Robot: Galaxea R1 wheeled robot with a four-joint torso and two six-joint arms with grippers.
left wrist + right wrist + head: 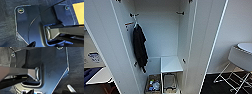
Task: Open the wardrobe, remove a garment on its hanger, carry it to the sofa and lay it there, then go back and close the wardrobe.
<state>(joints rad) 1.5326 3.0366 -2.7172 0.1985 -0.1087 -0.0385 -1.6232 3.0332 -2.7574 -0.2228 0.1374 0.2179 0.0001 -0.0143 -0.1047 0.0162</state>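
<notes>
The head view looks into the wardrobe point(166, 37), which stands open with both white doors swung wide, the left door point(104, 37) and the right door point(206, 42) framing the interior. Inside, a black garment point(139, 47) hangs from a white hanger point(135, 21) near the upper left, close to the left door's inner face; no orange garment can be seen within. Lower down sits a white shelf point(170, 63), with a small box of mixed items point(153, 84) on the wardrobe floor and a wire-framed object point(169, 81) just beside it under the shelf. To the right, well apart from the wardrobe, stands a white chair-like piece on thin metal legs point(239, 65) over dark floor point(209, 86); to the left a pale desk edge point(100, 75) and a patch of blue point(90, 72) show. The left wrist view adds dark grey carpet point(6, 25) and a strip of orange-yellow point(78, 12) at its edge, whose nature I cannot tell. The right wrist view gives similar carpet point(77, 65). In both wrist views, whether either gripper is open or closed, or has hold of anything, cannot be told. No writing is legible anywhere.
</notes>
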